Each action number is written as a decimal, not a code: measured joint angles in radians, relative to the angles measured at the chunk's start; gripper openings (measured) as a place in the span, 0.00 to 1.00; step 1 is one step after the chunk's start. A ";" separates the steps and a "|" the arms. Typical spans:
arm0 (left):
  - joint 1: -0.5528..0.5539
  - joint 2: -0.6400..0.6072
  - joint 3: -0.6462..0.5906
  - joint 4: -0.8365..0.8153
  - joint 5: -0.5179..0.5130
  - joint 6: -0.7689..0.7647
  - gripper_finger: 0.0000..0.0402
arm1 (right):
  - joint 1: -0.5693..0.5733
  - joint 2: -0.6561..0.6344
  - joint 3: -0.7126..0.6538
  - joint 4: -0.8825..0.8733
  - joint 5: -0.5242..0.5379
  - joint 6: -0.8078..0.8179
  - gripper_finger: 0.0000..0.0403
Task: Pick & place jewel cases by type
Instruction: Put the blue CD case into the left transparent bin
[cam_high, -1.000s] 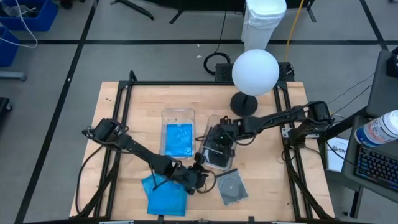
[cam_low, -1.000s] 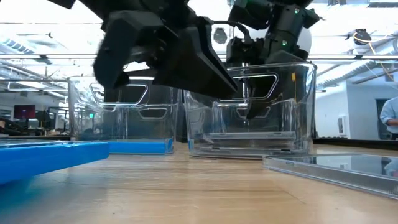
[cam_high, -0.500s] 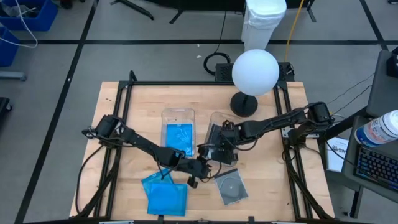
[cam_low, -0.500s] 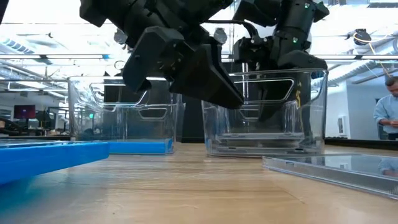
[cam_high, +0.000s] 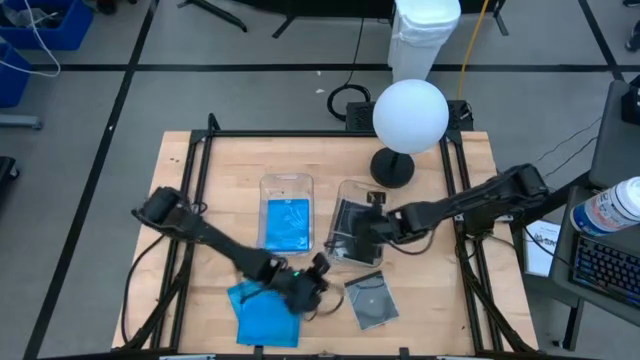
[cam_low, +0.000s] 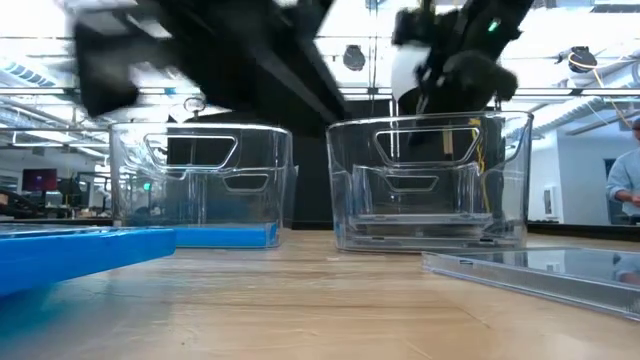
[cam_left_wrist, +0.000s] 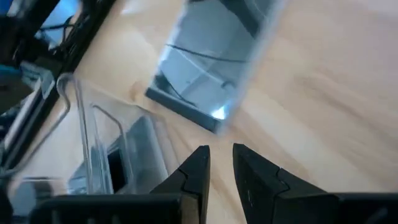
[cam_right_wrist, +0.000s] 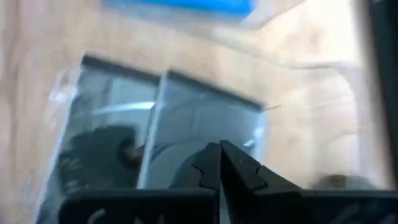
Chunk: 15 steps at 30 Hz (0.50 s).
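Note:
On the table near its front edge lie two stacked blue jewel cases (cam_high: 265, 315) and, to their right, a clear one showing a disc (cam_high: 370, 300). Another blue case (cam_high: 287, 222) lies flat in the left clear bin (cam_high: 285, 183). Dark grey cases (cam_right_wrist: 118, 143) lie in the right bin (cam_high: 345, 188). My left gripper (cam_high: 322, 285) hovers between the blue stack and the clear case (cam_left_wrist: 211, 68), slightly open with nothing between its fingers (cam_left_wrist: 199, 163). My right gripper (cam_right_wrist: 219, 152) is shut and empty above the right bin.
A black lamp stand (cam_high: 393, 167) with a white globe (cam_high: 410, 115) stands at the table's far right. Black frame rails (cam_high: 200, 170) run along the table's edges. Bare wood lies between the bins and the front edge. A person (cam_low: 625, 190) shows in the room beyond.
My right gripper has come up out of the right bin, staying shut, and drawn back toward the table's right. The right bin has slid a little toward the right edge. My left gripper has risen and rolled, with its gap unchanged.

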 joint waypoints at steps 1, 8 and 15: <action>-0.027 -0.026 0.000 -0.045 -0.011 -0.003 0.19 | 0.019 -0.019 0.000 -0.008 0.031 0.008 0.00; -0.254 -0.213 0.000 -0.374 -0.150 -0.297 0.19 | 0.199 -0.136 0.000 0.147 0.090 0.086 0.00; -0.424 -0.227 0.001 -0.463 -0.274 -0.808 0.19 | 0.387 -0.013 0.000 0.510 0.142 -0.110 0.00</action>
